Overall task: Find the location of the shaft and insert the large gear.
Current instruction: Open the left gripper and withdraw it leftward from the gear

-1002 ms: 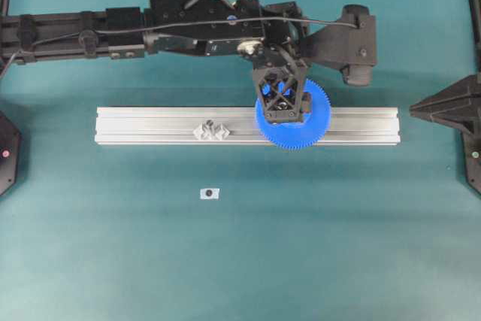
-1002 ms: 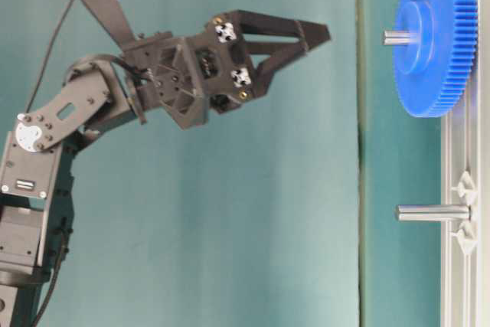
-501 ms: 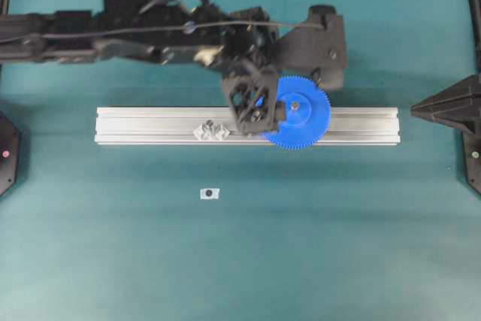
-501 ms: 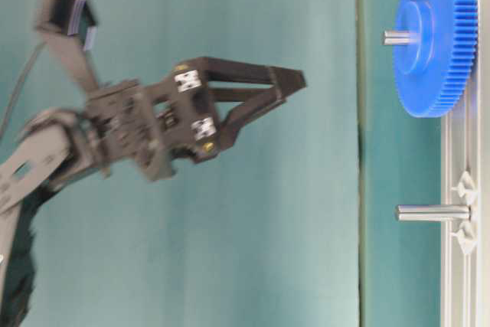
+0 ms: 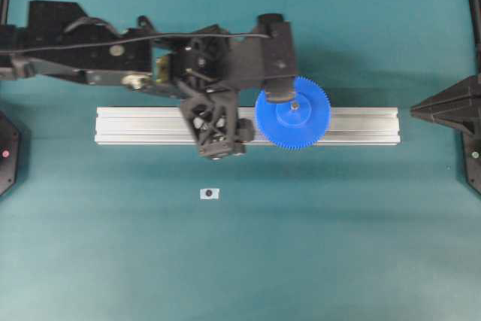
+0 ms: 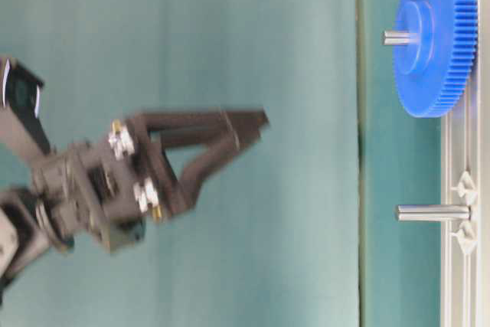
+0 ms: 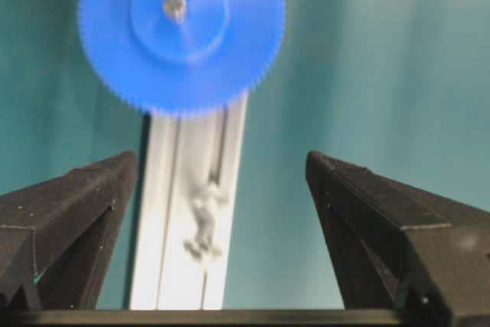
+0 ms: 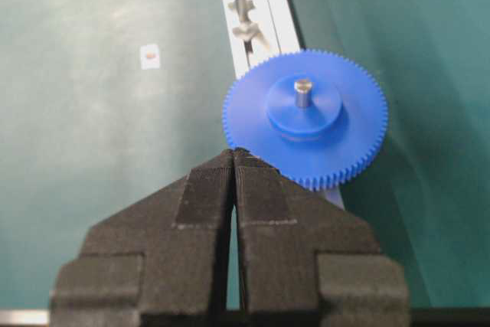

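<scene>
Overhead view: large gear (image 5: 292, 113) is seated on the shaft (image 5: 294, 105), left gripper (image 5: 219, 140) spread wide and empty, right gripper (image 8: 234, 160) clenched. Teeth could get clipped if the arm is swung back low.

Lower frame: open green mat (image 5: 301, 261) lying free, a small tab (image 5: 209, 194) sitting there.
Centre: rail (image 5: 361, 125), large gear (image 5: 293, 114) and left arm (image 5: 150, 58) blocking.

A robotics lab bench, by the look of it: plain teal matte table covering (image 5: 316, 246) with no household clutter, a ribbed silver aluminium extrusion rail (image 5: 135, 125) fixed across its middle, black jointed robot arm (image 5: 90, 43) with trailing cable just behind that rail, black stands at either end.
</scene>
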